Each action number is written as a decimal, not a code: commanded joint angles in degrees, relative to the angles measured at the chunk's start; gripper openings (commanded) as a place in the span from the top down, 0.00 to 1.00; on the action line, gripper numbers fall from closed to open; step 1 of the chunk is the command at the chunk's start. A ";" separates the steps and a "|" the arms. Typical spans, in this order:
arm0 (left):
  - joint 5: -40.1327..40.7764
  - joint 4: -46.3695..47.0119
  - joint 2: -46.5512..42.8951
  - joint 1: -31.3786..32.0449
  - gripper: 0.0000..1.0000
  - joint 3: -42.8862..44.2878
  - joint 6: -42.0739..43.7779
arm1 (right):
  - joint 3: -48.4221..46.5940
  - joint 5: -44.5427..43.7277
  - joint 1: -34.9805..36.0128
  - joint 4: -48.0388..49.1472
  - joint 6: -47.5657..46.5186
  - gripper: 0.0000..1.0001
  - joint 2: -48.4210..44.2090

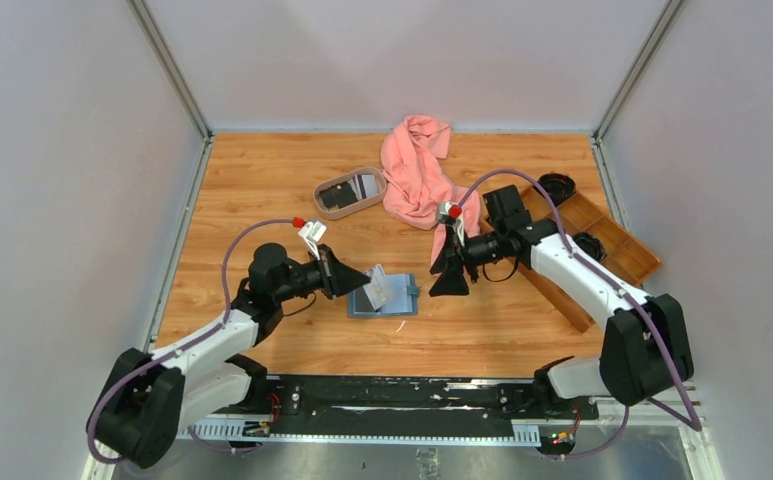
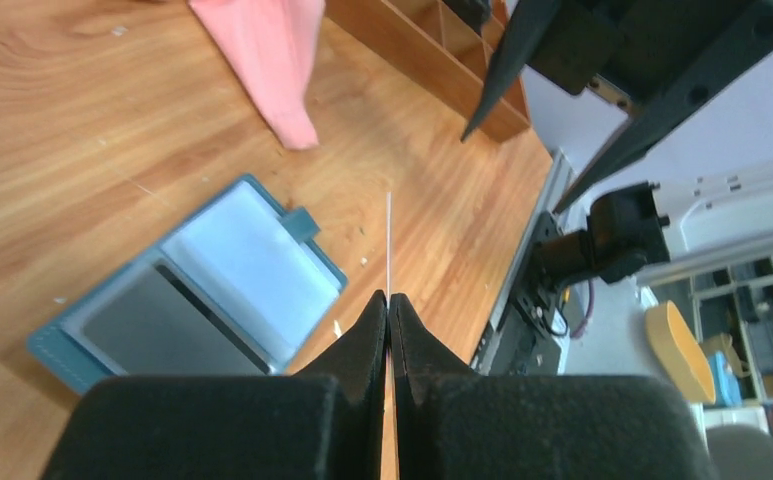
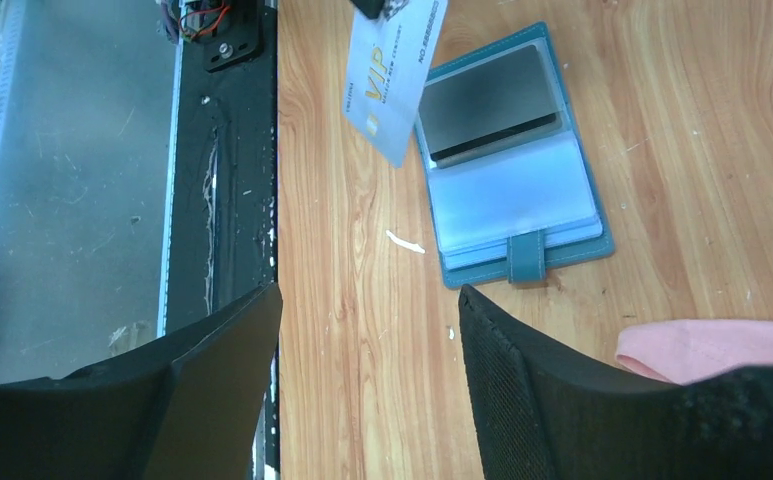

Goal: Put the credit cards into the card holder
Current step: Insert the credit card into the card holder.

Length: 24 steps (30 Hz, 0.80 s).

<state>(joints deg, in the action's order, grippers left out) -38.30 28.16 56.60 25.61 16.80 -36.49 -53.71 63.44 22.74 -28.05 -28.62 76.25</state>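
Note:
The teal card holder [image 1: 394, 300] lies open on the table between the arms, with a dark credit card [image 3: 485, 100] in one pocket and its tab clasp [image 3: 527, 258] on the side towards my right gripper. My left gripper [image 1: 360, 282] is shut on a pale grey-white credit card [image 3: 394, 78] marked VIP, held tilted above the holder's edge. In the left wrist view this card [image 2: 389, 240] shows edge-on as a thin line rising from the left gripper [image 2: 389, 298]. My right gripper [image 1: 450, 284] hangs open just right of the holder, nothing between its fingers [image 3: 522, 360].
An oval beige tray [image 1: 326, 204] holding more cards sits at the back, left of a pink cloth [image 1: 417, 170]. A brown wooden compartment tray [image 1: 634, 252] lies along the right side. The metal base rail [image 1: 402, 395] runs along the near edge.

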 commanded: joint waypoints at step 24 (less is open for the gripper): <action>-6.75 7.44 23.95 -10.49 1.00 1.60 3.11 | -6.65 -1.99 8.71 11.43 25.62 0.74 29.24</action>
<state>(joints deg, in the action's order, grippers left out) -43.05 38.30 77.19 15.64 15.90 -36.36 -57.93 60.40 30.15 -15.90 -4.91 102.76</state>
